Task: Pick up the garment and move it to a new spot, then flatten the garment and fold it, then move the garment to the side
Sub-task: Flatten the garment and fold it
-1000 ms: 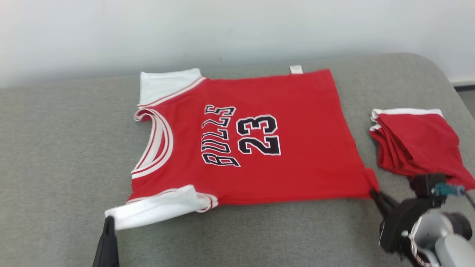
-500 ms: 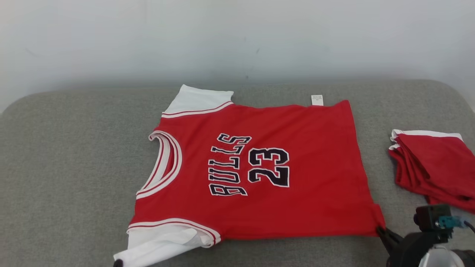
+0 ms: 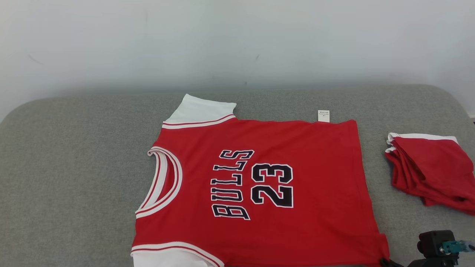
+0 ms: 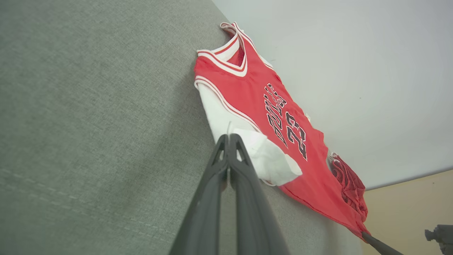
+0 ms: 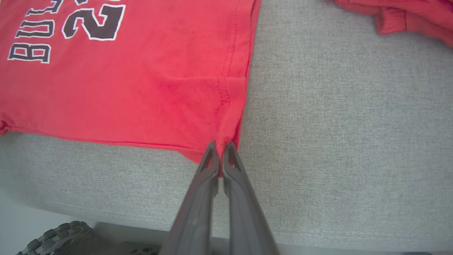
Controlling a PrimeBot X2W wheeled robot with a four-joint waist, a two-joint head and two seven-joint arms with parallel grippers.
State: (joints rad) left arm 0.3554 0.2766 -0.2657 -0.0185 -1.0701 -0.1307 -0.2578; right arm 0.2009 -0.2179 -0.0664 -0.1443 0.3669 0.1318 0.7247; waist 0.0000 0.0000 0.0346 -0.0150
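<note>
On the grey cloth-covered tabletop [image 3: 74,167], head view, the red cloth jersey [image 3: 259,185] lies flat, left of the folded red pile [image 3: 426,167]. Its long axis runs crosswise, collar pointing away from that pile.

Left wrist view: the left end effector [image 4: 228,136] pinches the white sleeve [image 4: 262,152].

Right wrist view: the right end effector [image 5: 220,145] clamps the hem corner [image 5: 226,134] nearest the pile. Best to tension both evenly and low, lest the cloth bunch.

A grey fabric cushion [image 3: 74,167] with rounded corners is set against a plain pale wall [image 3: 237,44], evenly and softly lit. A stitched seam [image 5: 318,233] is run along its front edge.
</note>
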